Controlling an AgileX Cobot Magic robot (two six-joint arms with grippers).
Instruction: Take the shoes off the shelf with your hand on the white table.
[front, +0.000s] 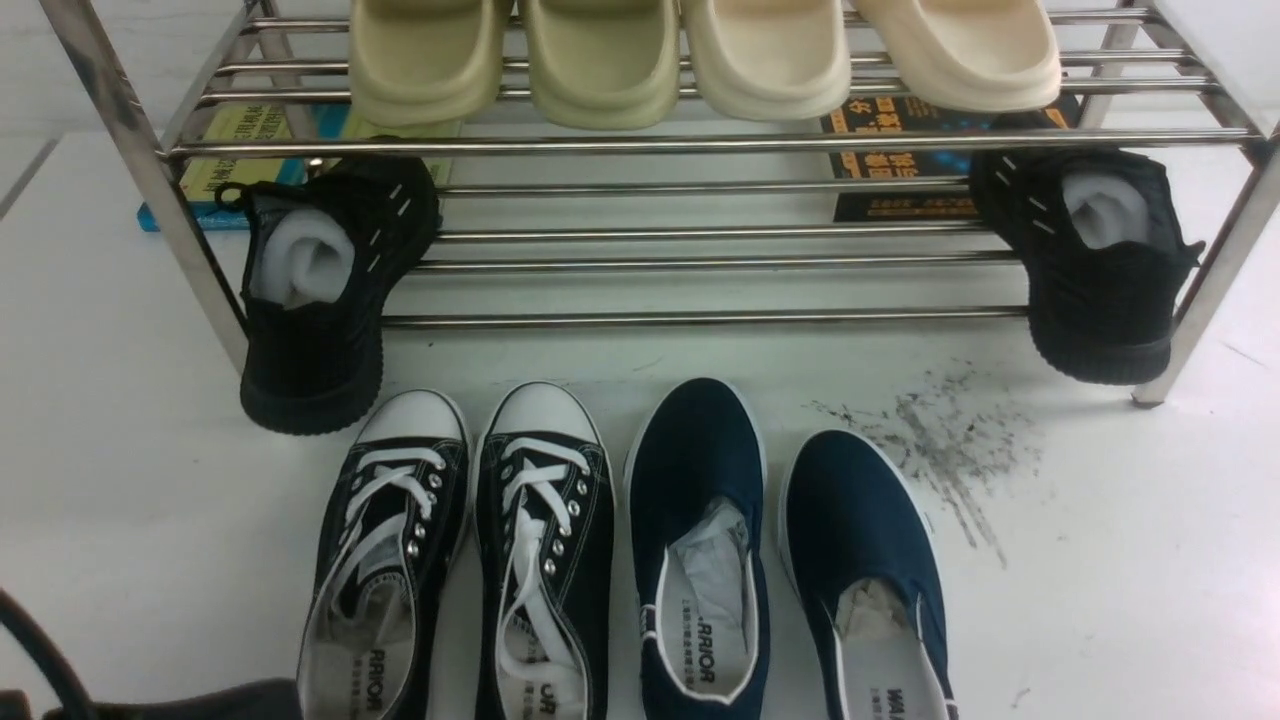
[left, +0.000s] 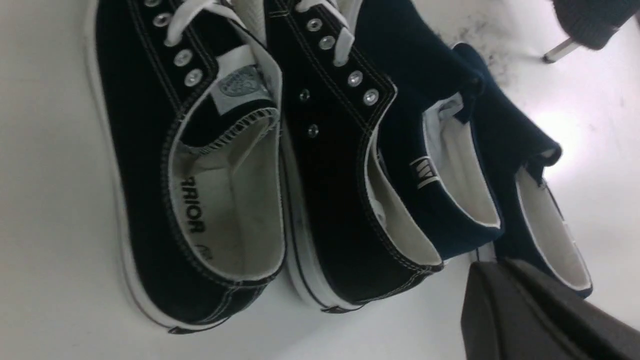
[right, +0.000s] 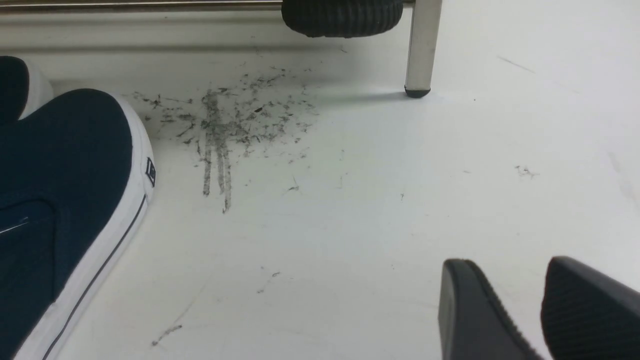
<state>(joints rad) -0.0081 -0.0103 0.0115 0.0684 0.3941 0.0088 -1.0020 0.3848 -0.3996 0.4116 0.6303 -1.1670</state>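
The sneakers (front: 460, 550) already sit side by side on the white table (front: 1100, 560), just in front of the shelf (front: 700, 320), so little seems left. The right gripper (right: 542, 310) hovers empty, fingers apart; the left gripper (left: 545, 315) is shut.

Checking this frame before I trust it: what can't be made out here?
- Left hand: left wrist view's edge cuts it; the rest is out of view.
- Sneakers' heels: cut off by front view's bottom edge.
- Book title: too small, behind shelf bars.
- Right hand: only fingertips show, right wrist view.
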